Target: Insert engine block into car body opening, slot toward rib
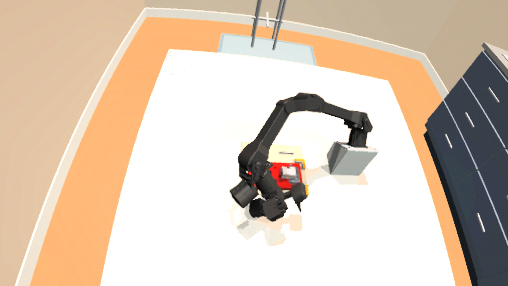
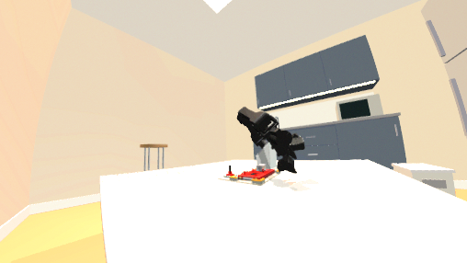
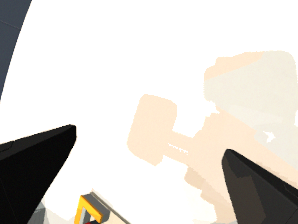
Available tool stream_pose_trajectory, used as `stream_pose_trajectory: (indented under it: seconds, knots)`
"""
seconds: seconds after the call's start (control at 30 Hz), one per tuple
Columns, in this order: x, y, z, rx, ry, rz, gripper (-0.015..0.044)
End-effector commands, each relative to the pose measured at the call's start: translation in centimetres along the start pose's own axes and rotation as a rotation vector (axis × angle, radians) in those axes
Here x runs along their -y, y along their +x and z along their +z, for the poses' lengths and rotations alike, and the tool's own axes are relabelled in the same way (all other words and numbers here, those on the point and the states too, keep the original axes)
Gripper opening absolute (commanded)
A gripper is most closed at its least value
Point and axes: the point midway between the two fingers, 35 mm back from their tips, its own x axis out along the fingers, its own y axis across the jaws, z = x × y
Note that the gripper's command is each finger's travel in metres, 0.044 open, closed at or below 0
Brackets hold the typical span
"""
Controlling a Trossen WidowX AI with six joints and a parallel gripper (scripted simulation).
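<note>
The red car body (image 1: 278, 176) (image 2: 252, 175) lies on a cream base plate (image 1: 287, 149) on the white table. The grey engine block (image 1: 289, 173) sits in the opening of the car body. I cannot tell how deep it sits or which way its slot faces. My gripper (image 1: 286, 207) (image 2: 288, 166) (image 3: 150, 144) is open and empty, just past the front end of the car body and apart from it.
The arm's grey base box (image 1: 351, 158) stands to the right of the car body. A thin black pin (image 2: 229, 169) stands at the plate's left end. Dark cabinets (image 1: 475, 150) line the right side, and a stool (image 2: 153, 155) stands beyond the table.
</note>
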Motion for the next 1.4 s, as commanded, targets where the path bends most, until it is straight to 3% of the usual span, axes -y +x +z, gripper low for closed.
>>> stream_pose_trajectory:
  seconds: [0.0,0.67,0.83,1.1,1.37]
  knots:
    - [-0.5,0.1,0.1,-0.076,0.003,-0.079,0.044]
    - [-3.0,-1.8,2.1,-0.369,-0.008,-0.613,0.044]
    - [-3.1,-2.1,2.0,-0.375,-0.008,-0.632,0.044]
    - [-4.6,-5.7,-6.7,-0.377,-0.011,-0.63,0.044]
    - [-7.1,-6.5,-14.8,-0.389,-0.006,-0.627,0.044]
